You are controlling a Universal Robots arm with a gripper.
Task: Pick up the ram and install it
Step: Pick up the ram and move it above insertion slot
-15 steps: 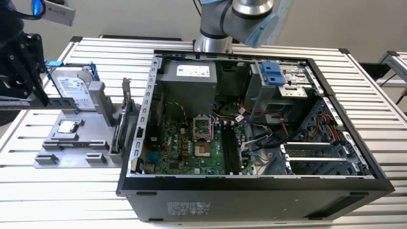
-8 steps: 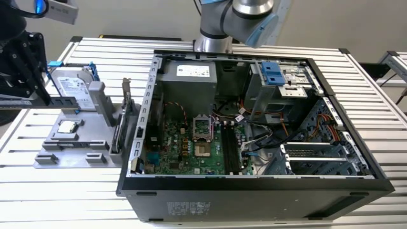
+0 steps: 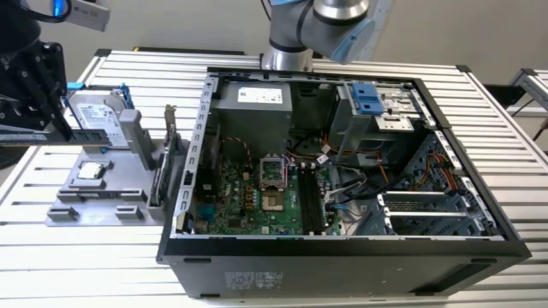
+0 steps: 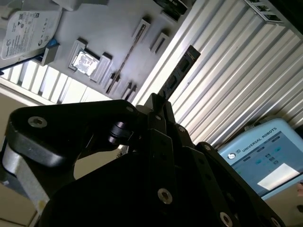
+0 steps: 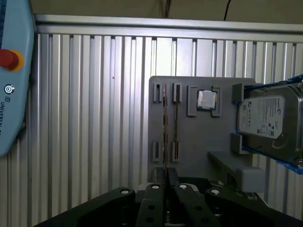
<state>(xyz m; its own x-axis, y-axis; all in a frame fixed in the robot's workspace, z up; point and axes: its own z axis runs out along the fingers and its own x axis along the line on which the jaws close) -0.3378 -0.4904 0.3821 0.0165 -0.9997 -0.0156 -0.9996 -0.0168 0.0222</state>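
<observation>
Slatted table (image 5: 94, 118); end effector (image 5: 166, 177) pinches ram (image 4: 179, 73) over gray fixture (image 5: 199, 137).

From where I sit, the gripper (image 5: 166, 185) is pinched onto the ram (image 5: 165, 137), which I see edge-on as a thin dark line running out from between the fingers across the grey holder tray (image 5: 203, 142). That tray carries a small square silver processor chip (image 5: 207, 100) in its pocket and, near it, a silver hard drive (image 5: 269, 118) in blue brackets. The tray lies on a ribbed aluminium table (image 5: 94, 118), and a pale blue pendant (image 5: 14, 94) with a red button (image 5: 8, 58) sits well apart from it.
</observation>
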